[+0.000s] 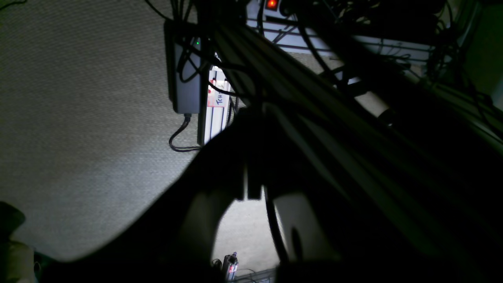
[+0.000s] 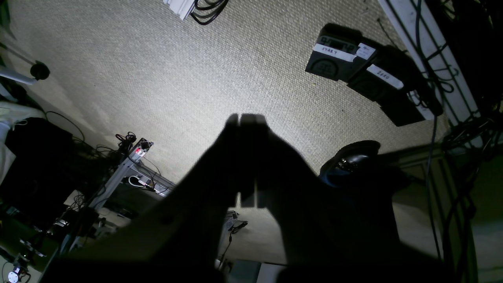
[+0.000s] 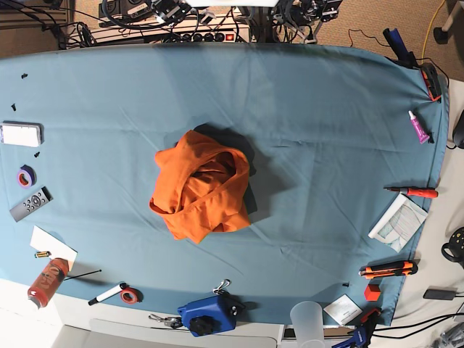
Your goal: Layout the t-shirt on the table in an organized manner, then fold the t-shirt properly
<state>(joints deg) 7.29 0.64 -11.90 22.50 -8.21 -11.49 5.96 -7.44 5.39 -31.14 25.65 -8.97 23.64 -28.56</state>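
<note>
Plainly, the t-shirt (image 3: 201, 187) lies in a crumpled orange heap near the middle of the table (image 3: 326, 116), bunched up with folds overlapping and no sleeve laid flat. Parts of both arms show at the top edge of the base view. Both wrist cameras look down at carpeted floor instead of the tabletop. The left gripper (image 1: 245, 188) appears as a dark silhouette with its jaws pressed together and nothing between them; the right gripper (image 2: 240, 122) is likewise closed, its two tips meeting over the pale carpet, holding nothing. On the table's left side sit a roll of purple tape (image 3: 26, 176) and a remote (image 3: 31, 204); an orange-handled screwdriver (image 3: 413, 192) lies to the right, well apart from the shirt.
</note>
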